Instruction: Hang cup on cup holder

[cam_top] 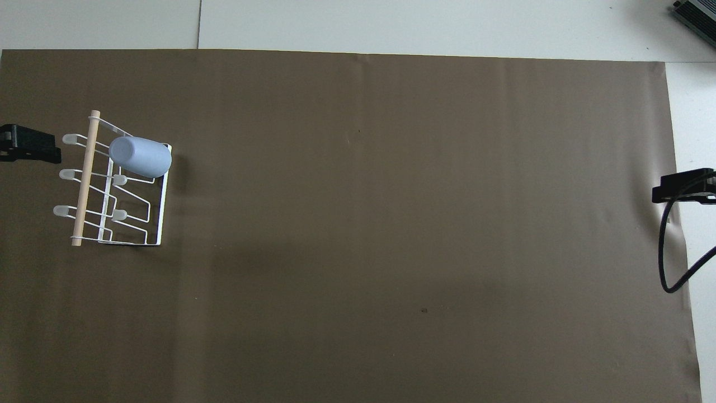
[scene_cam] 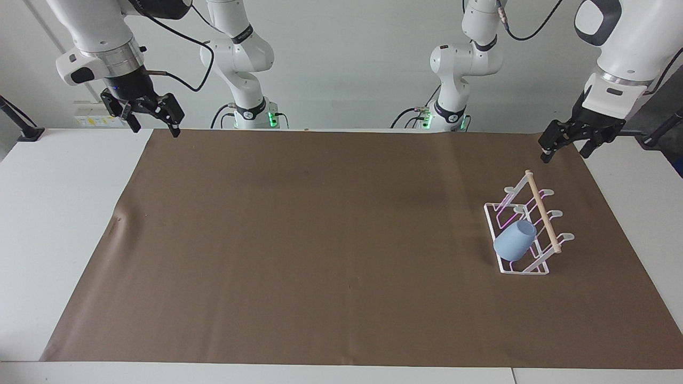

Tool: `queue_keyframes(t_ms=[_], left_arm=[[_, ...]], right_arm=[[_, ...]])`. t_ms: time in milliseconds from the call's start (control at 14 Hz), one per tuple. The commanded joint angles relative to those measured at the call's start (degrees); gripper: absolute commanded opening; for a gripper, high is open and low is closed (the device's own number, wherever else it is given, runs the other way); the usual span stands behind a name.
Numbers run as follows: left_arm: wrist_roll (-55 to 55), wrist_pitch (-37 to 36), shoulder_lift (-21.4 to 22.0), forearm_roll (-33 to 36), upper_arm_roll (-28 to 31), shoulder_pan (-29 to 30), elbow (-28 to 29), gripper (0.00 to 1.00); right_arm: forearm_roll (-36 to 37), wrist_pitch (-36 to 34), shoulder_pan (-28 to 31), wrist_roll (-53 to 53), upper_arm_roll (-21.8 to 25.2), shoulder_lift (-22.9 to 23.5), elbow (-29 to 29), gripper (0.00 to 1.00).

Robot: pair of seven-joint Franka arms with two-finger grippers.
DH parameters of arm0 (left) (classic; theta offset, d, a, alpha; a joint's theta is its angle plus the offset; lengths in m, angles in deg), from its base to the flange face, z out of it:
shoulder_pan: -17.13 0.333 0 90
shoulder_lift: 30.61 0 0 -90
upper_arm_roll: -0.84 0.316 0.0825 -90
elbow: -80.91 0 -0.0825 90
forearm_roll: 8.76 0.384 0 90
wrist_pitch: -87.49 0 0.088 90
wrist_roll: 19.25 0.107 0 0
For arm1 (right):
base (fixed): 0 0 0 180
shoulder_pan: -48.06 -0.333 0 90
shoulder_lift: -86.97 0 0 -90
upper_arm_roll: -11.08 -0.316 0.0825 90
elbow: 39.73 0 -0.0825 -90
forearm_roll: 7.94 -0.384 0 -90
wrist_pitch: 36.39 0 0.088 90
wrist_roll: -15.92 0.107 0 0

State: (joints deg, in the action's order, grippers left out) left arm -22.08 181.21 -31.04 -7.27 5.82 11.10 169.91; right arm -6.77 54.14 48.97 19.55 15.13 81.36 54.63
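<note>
Both of my pincers are empty with their jaws spread apart right now. My left gripper (scene_cam: 564, 145) hangs in the air over the mat's side edge, just to the dowel side of the cup holder (scene_cam: 525, 229), clear of the wooden dowel (scene_cam: 542, 211) and touching nothing. My right gripper (scene_cam: 151, 113) waits up high at the other end of the table, well apart from the holder.

So where's the cup (scene_cam: 514, 241)? It sits on the holder, tipped on its side over one of the slanted prongs, at the end of the rack farther from me. From the overhead view the cup (cam_top: 140, 157) lies with its closed base pointing toward the dowel (cam_top: 85, 178) and its body resting near the rim of the cup holder (cam_top: 162, 207). I'd guess the slant of the prong is what keeps it there, since the tumbler has no handle to hook on.

To me the job looks pretty much done: cup hung, nothing gripping it, holder standing flat on the brown mat (scene_cam: 320, 240). My left arm being clear makes sense, as a bump would shift that light wire rack.
</note>
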Motion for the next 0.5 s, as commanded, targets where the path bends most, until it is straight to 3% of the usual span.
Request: queue_keyframes(t_ms=[0,429], left_arm=[[4.2,-4.1,0.1,-0.6,2.5,-3.2,-0.9,1.00],[4.2,-4.3,2.5,-1.0,-1.6,-2.8,1.2,1.00]], right_arm=[[0.1,1.2,0.6,-1.8,-0.2,-0.6,1.1,1.00],[0.5,0.5,-0.1,-1.7,-0.4,-0.5,0.7,1.00]])
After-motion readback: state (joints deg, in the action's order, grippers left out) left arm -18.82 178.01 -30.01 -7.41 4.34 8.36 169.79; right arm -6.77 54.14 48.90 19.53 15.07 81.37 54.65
